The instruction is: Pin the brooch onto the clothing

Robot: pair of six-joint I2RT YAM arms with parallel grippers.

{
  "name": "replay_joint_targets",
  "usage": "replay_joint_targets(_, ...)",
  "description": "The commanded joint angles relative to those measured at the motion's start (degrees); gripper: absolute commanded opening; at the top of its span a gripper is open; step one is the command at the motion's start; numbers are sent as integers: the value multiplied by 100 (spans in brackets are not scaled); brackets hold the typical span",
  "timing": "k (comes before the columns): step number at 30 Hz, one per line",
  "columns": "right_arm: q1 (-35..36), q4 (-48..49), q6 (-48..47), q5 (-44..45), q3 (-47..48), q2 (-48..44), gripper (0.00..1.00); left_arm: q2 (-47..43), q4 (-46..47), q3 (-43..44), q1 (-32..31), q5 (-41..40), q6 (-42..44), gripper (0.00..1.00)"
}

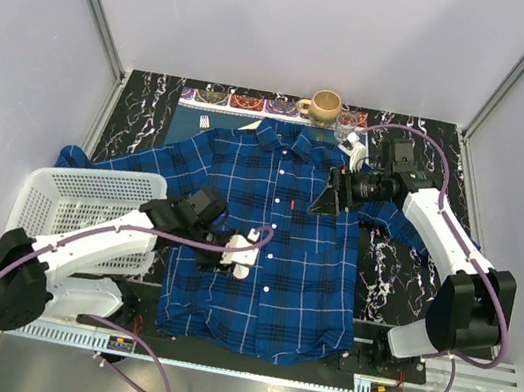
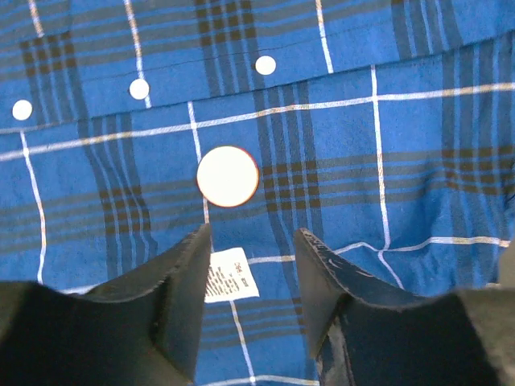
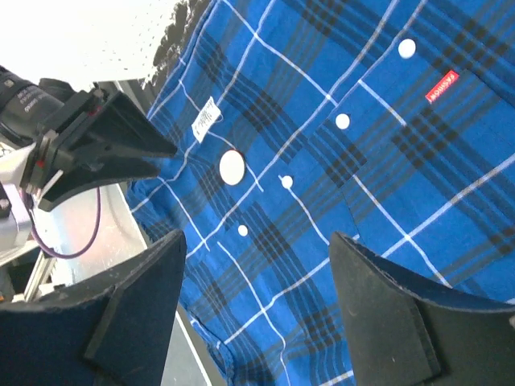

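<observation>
The clothing (image 1: pixel 273 249), a blue and navy plaid shirt with white buttons, lies spread flat on the table. The brooch (image 2: pixel 228 176) shows as a pale round disc with a thin reddish rim, resting on the fabric just short of the button row; the right wrist view also catches the brooch (image 3: pixel 232 166). My left gripper (image 2: pixel 251 237) hovers open just behind it, nothing between the fingers, and a white paper tag (image 2: pixel 229 277) peeks from behind one finger. In the top view the left gripper (image 1: pixel 250 250) is over the shirt's middle. My right gripper (image 3: pixel 257 241) is open and empty above the chest (image 1: pixel 327 199).
A white mesh basket (image 1: pixel 79 199) stands at the left beside the left arm. A tan cup (image 1: pixel 325 106) and a clear glass (image 1: pixel 346 123) sit at the back edge. A red pocket tab (image 3: pixel 440 86) marks the shirt's chest pocket.
</observation>
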Motion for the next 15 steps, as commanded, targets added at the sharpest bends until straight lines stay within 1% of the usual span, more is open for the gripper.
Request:
replay_joint_targets(1, -180, -314, -284, 19, -19, -9, 77, 143, 620, -224, -193, -44, 1103, 46)
replay_joint_targets(2, -198, -323, -275, 1, -19, 17, 77, 204, 656, -233, -202, 61, 1575, 44)
replay_joint_targets(4, -241, -349, -284, -34, 7, 35, 77, 336, 552, -164, -202, 175, 2139, 39)
replay_joint_targets(5, -250, -349, -292, -43, 16, 44, 77, 493, 325, -120, -193, 315, 2803, 36)
replay_joint_targets(6, -259, -349, -293, -60, 16, 53, 77, 581, 209, 11, -211, 377, 3079, 31)
replay_joint_targets(7, -277, -349, -293, -78, 16, 70, 77, 695, 104, 108, -220, 413, 3256, 30)
replay_joint_targets(8, -294, -367, -293, -87, 16, 62, 77, 870, -219, 257, -254, 361, 3545, 28)
replay_joint_targets(9, -303, -376, -293, -87, 8, 70, 77, 1212, -353, 563, -316, 343, 3618, 27)
replay_joint_targets(11, -347, -384, -284, -96, -10, 44, 77, 1513, -521, 794, -316, 360, 3872, 22)
replay_joint_targets(15, -444, -437, -266, -140, -89, -44, 77, 1944, -626, 1084, -343, 378, 4338, 22)
